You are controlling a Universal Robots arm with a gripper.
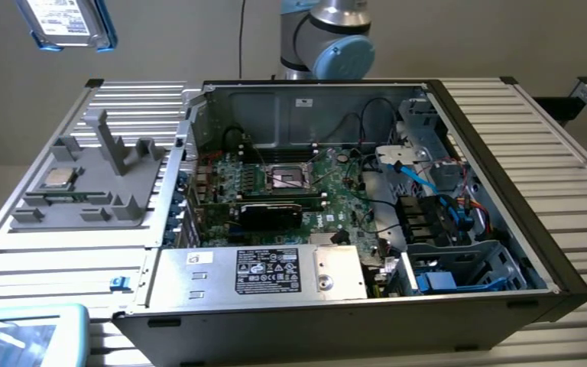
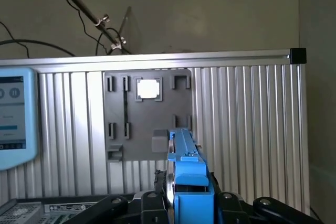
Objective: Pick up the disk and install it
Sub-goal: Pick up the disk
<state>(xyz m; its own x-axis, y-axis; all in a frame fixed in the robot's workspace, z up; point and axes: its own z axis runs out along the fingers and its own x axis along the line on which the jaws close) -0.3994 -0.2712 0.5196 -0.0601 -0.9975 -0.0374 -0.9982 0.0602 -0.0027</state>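
The disk (image 1: 67, 21) hangs high in the air at the exterior view's upper left, label side showing, framed by its blue carrier. In the wrist view the disk (image 2: 186, 177) appears edge-on, a blue strip standing between the black fingers (image 2: 156, 199) of my gripper (image 2: 189, 203), which is shut on it. It is held well above the slatted table and the grey fixture (image 2: 147, 114), apart from both.
The open computer case (image 1: 564, 287) lies on the slatted table (image 1: 538, 138), with a blue-edged drive bay (image 1: 467, 267) at its near right corner. The grey fixture (image 1: 89, 183) holds a small silver chip (image 1: 59, 178). A light-blue tablet (image 1: 18, 336) sits at the front left.
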